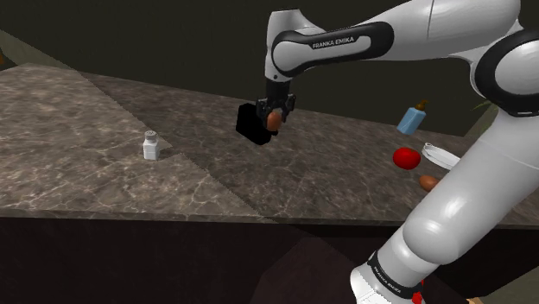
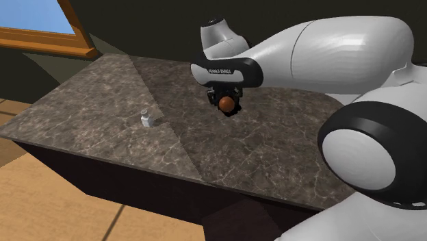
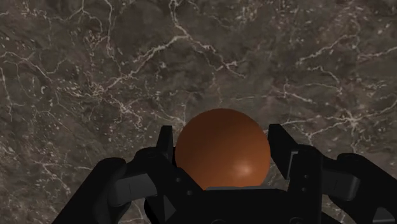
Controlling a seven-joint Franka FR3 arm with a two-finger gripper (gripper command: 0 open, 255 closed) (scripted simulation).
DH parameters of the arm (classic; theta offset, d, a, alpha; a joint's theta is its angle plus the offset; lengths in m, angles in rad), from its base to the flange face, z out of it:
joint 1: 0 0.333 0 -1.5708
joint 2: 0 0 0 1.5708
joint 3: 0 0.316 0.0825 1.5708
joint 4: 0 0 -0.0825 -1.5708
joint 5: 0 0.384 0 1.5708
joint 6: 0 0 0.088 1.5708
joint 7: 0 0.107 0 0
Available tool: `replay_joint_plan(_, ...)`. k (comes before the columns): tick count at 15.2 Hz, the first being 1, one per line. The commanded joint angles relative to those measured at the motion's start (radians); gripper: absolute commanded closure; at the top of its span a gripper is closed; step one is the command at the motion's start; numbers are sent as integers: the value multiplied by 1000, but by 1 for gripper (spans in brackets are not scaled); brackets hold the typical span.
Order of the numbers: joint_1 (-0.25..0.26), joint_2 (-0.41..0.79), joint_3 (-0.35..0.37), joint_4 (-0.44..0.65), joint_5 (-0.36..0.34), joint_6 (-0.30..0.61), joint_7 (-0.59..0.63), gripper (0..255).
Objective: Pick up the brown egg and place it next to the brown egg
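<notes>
My black gripper (image 1: 275, 119) hangs above the dark marble counter (image 1: 104, 155), shut on a brown egg (image 1: 274, 120). In the wrist view the round brown egg (image 3: 221, 147) sits clasped between both fingers (image 3: 167, 147), with bare marble below it. The second exterior view has the same egg (image 2: 226, 103) in the gripper (image 2: 226, 104) over the counter's middle. A second brown egg (image 1: 428, 181) lies on the counter near the shoulder view's right, partly behind my arm and apart from the gripper.
A small white shaker (image 1: 151, 144) stands on the counter toward the shoulder view's left. Near the second egg are a red round object (image 1: 406, 158), a blue bottle (image 1: 412, 117) and a white dish rim (image 1: 439, 155). The counter's front edge (image 1: 173, 216) drops to a light wood floor.
</notes>
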Motion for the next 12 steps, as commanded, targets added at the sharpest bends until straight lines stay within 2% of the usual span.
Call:
replay_joint_plan(1,-18,-54,-18,-65,9,20,-37,255)
replay_joint_plan(12,-115,-314,-165,-352,9,93,-276,255)
